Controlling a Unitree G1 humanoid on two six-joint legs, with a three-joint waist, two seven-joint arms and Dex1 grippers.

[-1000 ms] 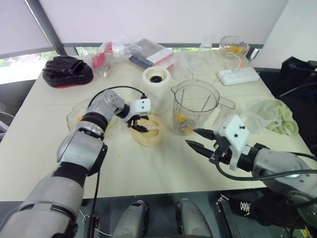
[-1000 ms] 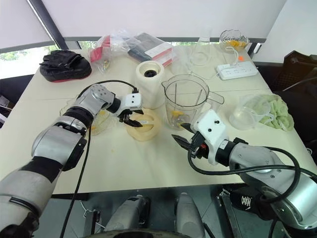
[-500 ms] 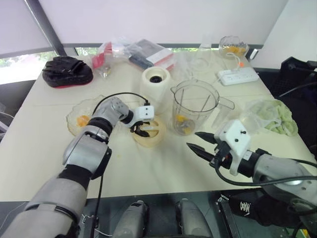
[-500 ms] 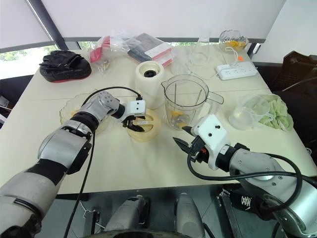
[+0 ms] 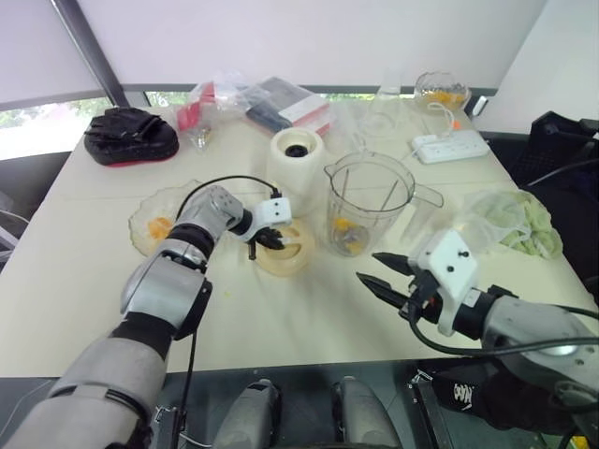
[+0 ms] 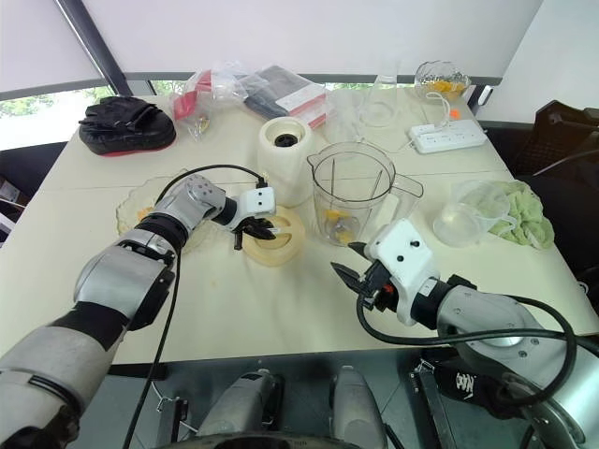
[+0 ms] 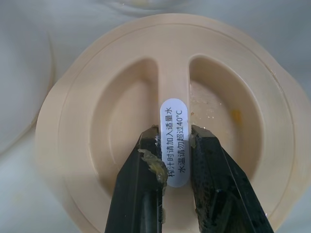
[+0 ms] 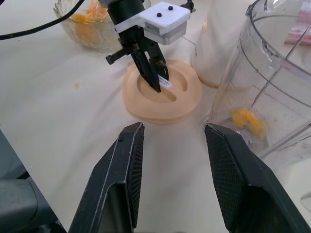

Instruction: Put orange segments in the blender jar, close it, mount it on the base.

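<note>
The cream round lid (image 5: 284, 251) lies flat on the table, left of the clear blender jar (image 5: 370, 201). My left gripper (image 5: 270, 239) is shut on the lid's raised middle ridge; in the left wrist view its fingers (image 7: 146, 170) pinch the labelled ridge of the lid (image 7: 97, 97) from both sides. Orange segments (image 5: 344, 227) lie at the jar's bottom, and more sit in a glass bowl (image 5: 154, 227) at the left. The cream base (image 5: 296, 159) stands behind the lid. My right gripper (image 5: 367, 267) hovers open, in front of the jar, holding nothing.
A white power strip (image 5: 451, 143) and a small glass bowl (image 5: 442, 86) sit at the back right. Green cloth beside a clear tub (image 5: 510, 220) lies at the right edge. A black pad (image 5: 131, 133) and bagged packages (image 5: 253, 98) line the back.
My left gripper has settled down into the lid and closed its fingers on the middle ridge. The right gripper has barely moved and stays open.
</note>
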